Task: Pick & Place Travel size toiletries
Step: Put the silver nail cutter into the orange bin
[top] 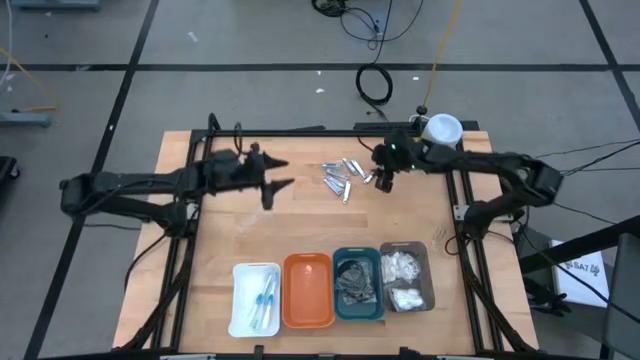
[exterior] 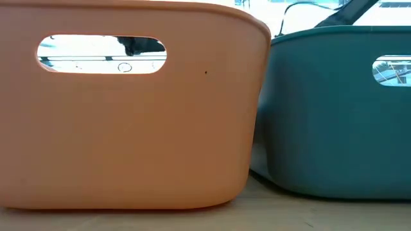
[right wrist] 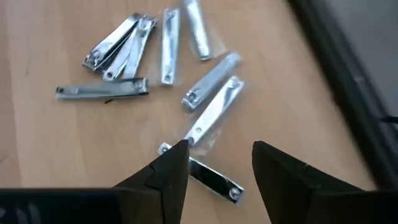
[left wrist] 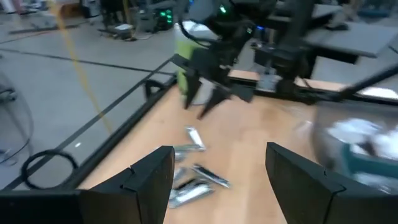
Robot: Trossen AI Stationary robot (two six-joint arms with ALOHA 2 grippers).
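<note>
The right gripper [top: 383, 181], fingers apart, hovers just right of the nail clippers [top: 340, 176] at upper centre; the left gripper [top: 277, 177], apparently open too, waits to their left.

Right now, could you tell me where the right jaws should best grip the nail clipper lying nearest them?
Probably across the narrow width at mid-length of the nearest nail clipper, coming straight down. It lies flat and slanted on the table, apart from the pile, and the open right gripper is still above it.
</note>
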